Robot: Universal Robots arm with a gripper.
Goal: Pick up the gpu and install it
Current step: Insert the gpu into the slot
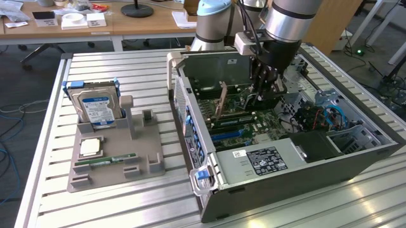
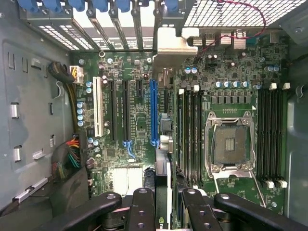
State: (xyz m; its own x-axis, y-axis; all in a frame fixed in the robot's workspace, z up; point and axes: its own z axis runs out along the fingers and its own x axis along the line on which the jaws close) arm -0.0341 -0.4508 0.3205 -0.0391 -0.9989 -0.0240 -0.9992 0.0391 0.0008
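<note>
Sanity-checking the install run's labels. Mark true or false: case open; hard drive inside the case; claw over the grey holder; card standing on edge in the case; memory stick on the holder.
1. The computer case lies open, with its circuit board exposed. True.
2. The hard drive is inside the case. False: it stands in the grey holder outside the case, on the exterior view's left.
3. The claw hangs over the grey holder. False: it is down inside the case, above the circuit board.
4. The card stands on edge inside the case, beside the claw. True.
5. A green memory stick lies flat on the grey holder. True.
</note>
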